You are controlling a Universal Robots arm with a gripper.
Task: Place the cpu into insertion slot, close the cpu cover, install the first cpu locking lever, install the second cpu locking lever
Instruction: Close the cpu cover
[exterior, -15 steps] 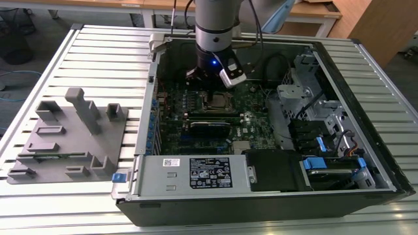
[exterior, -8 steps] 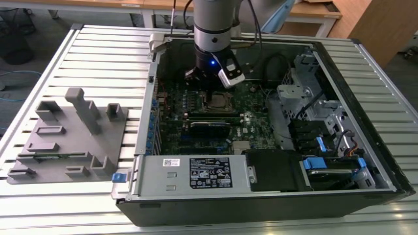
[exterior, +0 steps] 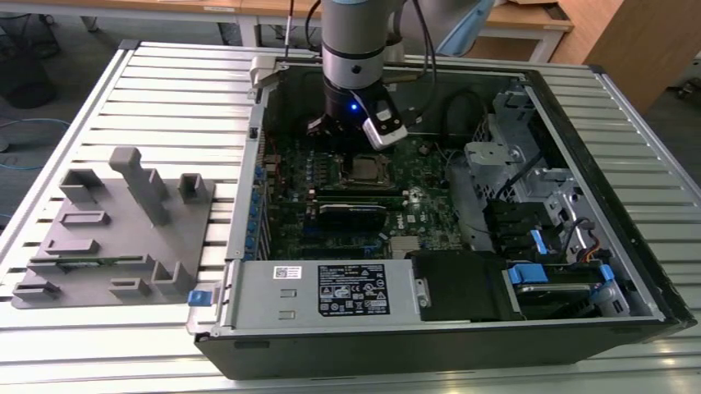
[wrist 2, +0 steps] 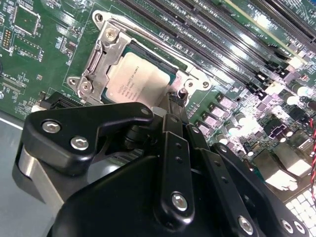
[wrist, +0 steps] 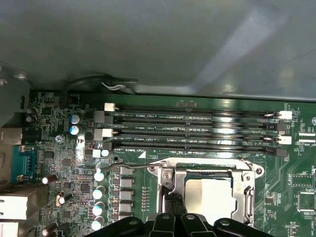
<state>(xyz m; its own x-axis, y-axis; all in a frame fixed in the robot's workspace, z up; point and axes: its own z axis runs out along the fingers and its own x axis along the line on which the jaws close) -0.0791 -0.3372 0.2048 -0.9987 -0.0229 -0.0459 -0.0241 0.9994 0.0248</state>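
Observation:
The cpu [wrist 2: 134, 81] lies with its dull silver top up in the insertion slot [exterior: 365, 169], also seen in the first wrist view [wrist: 207, 191]. The silvery cpu cover [wrist: 246, 183] lies flat around it, its window framing the chip. A thin wire locking lever [wrist: 129, 166] runs along the socket's edge beside the memory slots. My gripper [wrist 2: 177, 101] is shut, its black fingertips touching the socket's rim beside a small metal post [wrist 2: 183, 92]. In the first wrist view my gripper [wrist: 174, 198] rests at the cover's edge. Nothing I can make out sits between the fingers.
The arm [exterior: 353, 49] reaches down into an open computer case [exterior: 570, 107] on a slatted table. Long black memory slots [wrist: 197, 129] lie beside the socket. A power supply [exterior: 328, 289] and drive bays with blue tabs [exterior: 537, 245] flank the board. A grey fixture [exterior: 110, 222] stands at the exterior view's left.

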